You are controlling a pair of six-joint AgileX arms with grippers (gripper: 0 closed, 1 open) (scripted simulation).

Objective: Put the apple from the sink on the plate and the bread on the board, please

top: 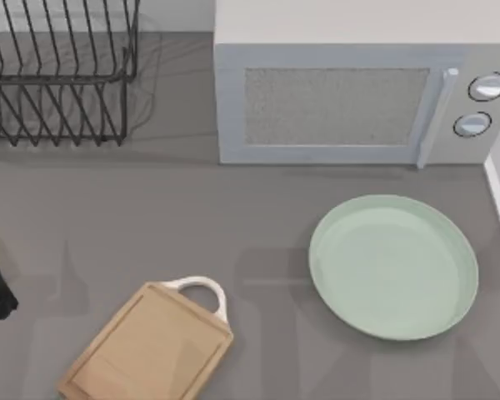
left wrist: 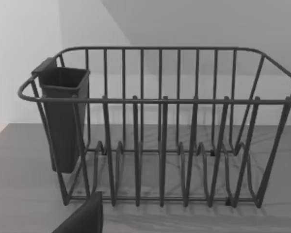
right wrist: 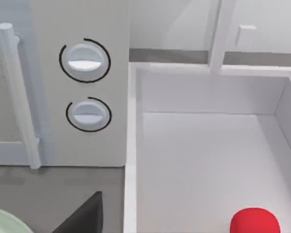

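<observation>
Grey counter (top: 233, 217), apple (right wrist: 255, 221) in white sink (right wrist: 203, 145), plate (top: 393, 267) bare

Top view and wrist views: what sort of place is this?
Likely a rendered kitchen counter: a microwave, a wire dish rack, and a white sink holding the apple.

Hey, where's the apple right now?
The apple lies in the white sink in the right wrist view, beside the microwave with its two dials, not yet on the plate.

Open grey table (top: 108, 225) runs between plate (top: 393, 267) and board (top: 150, 346); microwave (top: 350, 100) and wire dish rack (top: 58, 75) block the frame's top.
</observation>
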